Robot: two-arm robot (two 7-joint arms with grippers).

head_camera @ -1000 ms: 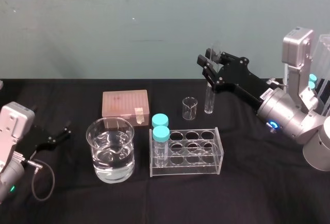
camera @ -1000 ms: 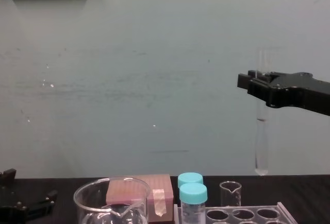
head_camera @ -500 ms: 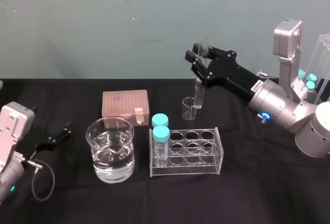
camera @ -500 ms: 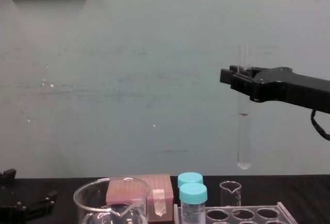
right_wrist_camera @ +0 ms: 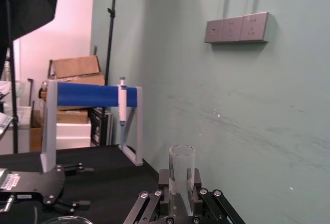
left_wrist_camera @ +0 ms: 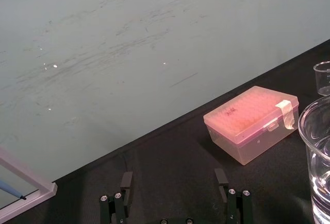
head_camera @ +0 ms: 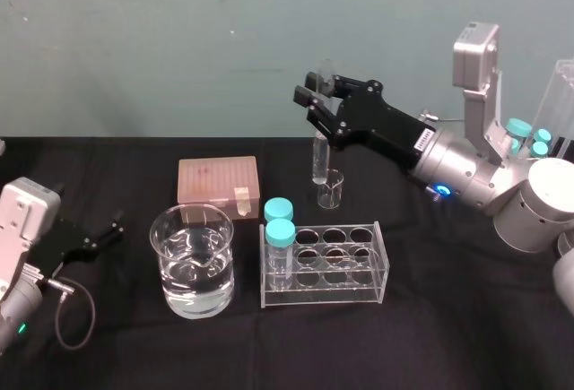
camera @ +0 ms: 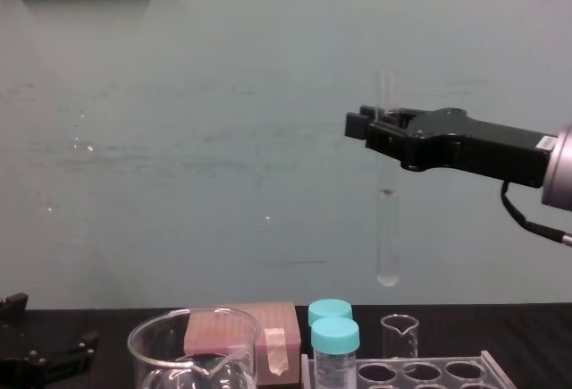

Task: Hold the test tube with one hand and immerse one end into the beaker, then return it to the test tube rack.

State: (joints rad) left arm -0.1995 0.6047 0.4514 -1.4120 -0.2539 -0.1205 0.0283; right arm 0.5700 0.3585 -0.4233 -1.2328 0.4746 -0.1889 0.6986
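**A:** Where is the test tube [camera: 387, 228]?

**B:** Upright in mid-air. The right gripper [camera: 380, 125] has its fingers closed on the tube's upper part. The rounded bottom hangs clear of the black worktop [head_camera: 430, 318], beyond the test tube rack [head_camera: 354, 293] and near the tiny beaker [head_camera: 330, 188]. Whether it is directly over that beaker cannot be told.

**A:** What is hidden or hard to make out?

**B:** The thin clear glass is faint against the pale wall. The stretch inside the fingers is hidden. The chest view's lower edge cuts off the rack and the beaker [head_camera: 193, 260].

**A:** Materials and shapes?

**B:** Beaker: wide clear glass, spouted rim, part-filled with clear liquid, left of the rack. Rack: clear plastic, round holes in the top plate, two teal-capped vials [head_camera: 279, 220] at its left end. Behind the beaker is a pink lidded box [head_camera: 218, 182]. The left gripper [left_wrist_camera: 174, 180] sits low at the worktop's left, fingers spread wide, holding nothing
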